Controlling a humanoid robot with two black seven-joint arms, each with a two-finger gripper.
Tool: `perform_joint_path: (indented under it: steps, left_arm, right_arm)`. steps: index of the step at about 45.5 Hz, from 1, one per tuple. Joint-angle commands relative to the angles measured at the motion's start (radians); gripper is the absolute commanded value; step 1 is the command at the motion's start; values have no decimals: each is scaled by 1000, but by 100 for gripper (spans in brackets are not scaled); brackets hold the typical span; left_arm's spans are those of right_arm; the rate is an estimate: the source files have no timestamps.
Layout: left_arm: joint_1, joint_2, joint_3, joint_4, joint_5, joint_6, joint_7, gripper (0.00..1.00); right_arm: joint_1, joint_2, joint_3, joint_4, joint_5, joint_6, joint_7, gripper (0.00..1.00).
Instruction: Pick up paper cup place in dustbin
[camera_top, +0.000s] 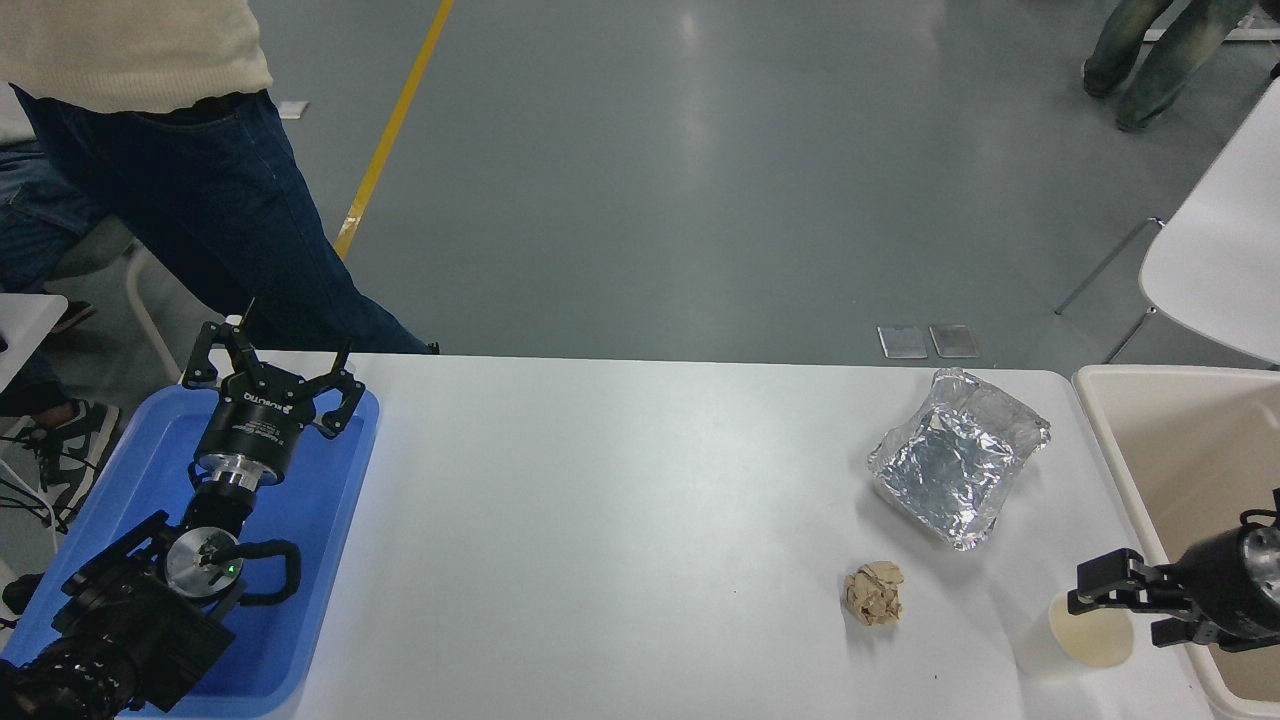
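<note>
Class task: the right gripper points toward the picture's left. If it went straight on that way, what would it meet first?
Probably the paper cup: the right gripper is open at its rim, and the cup lies directly in that line. Height above the rim is unclear.

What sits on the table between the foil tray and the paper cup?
Head view: only bare white table between foil tray and paper cup; the tan paper wad lies off to the left.

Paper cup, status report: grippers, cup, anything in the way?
Right gripper open at the paper cup rim, no grip. Cup upright beside the dustbin. Left gripper open, parked over blue tray. Nothing between cup and bin.
</note>
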Motion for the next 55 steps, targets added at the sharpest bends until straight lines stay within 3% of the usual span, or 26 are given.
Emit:
perform_joint_path:
  steps: [1, 3, 6, 11, 13, 15, 16, 41, 55]
  left_arm:
    - [0, 0, 0, 0, 0, -1, 0, 100]
    - [0, 0, 0, 0, 0, -1, 0, 100]
    - [0, 0, 0, 0, 0, -1, 0, 100]
    - [0, 0, 0, 0, 0, 1, 0, 100]
    - [0, 0, 0, 0, 0, -1, 0, 100]
    - [0, 0, 0, 0, 0, -1, 0, 100]
    - [0, 0, 0, 0, 0, -1, 0, 100]
    - [0, 0, 0, 0, 0, 1, 0, 100]
    - [0, 0, 0, 0, 0, 1, 0, 100]
  right_arm:
    - [-53, 4, 30, -4, 0, -45, 0, 79]
    - [-58, 3, 33, -4, 1, -47, 0, 73]
    - [-59, 3, 35, -2, 0, -47, 0, 50]
    - [-62, 6, 35, -2, 0, -47, 0, 39]
    - [-64, 6, 36, -1, 1, -45, 0, 25]
    - [-66, 4, 38, 1, 3, -45, 0, 5]
    - [-66, 4, 39, 1, 3, -45, 0, 0]
    - [-30, -42, 42, 27, 11, -21, 3, 0]
    - [399, -59, -264, 225, -3, 39, 4, 0]
